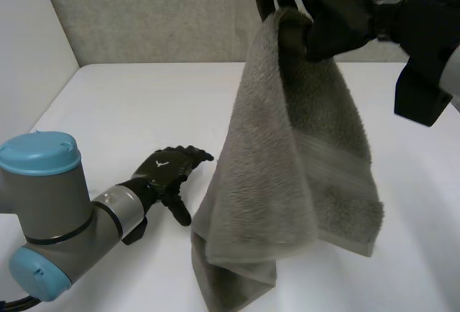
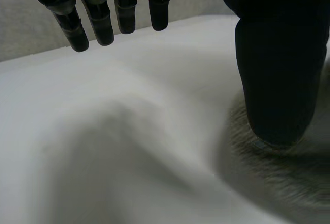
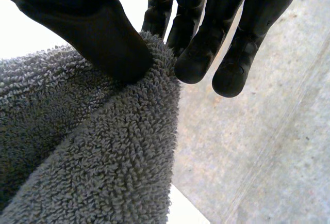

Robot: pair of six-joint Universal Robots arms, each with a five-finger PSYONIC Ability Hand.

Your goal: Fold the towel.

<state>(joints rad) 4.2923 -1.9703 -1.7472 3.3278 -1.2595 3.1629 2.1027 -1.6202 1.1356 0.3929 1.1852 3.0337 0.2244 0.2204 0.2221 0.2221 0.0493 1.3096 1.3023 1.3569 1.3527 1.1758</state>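
- Right robot hand (image 1: 338, 21), upper right, pinches the grey towel (image 1: 287, 182) between thumb and fingers.
- Left robot hand (image 1: 169, 172), lower left, fingers straight, beside the towel.
- White desk (image 1: 129, 103); grey wall (image 1: 144, 10) behind.

A: What's the towel (image 1: 287, 168) like?
B: Grey terry with thick loops, and a flat woven band running across its lower part.
A: And its pose?
B: Hanging lengthwise. It's bunched at the top, where the right robot hand (image 1: 338, 17) pinches it between thumb and fingers, and it drapes down in long soft folds.
A: Where does it end?
B: The lowest folds come down to the white table (image 1: 144, 103) — whether they rest on it, I can't tell.
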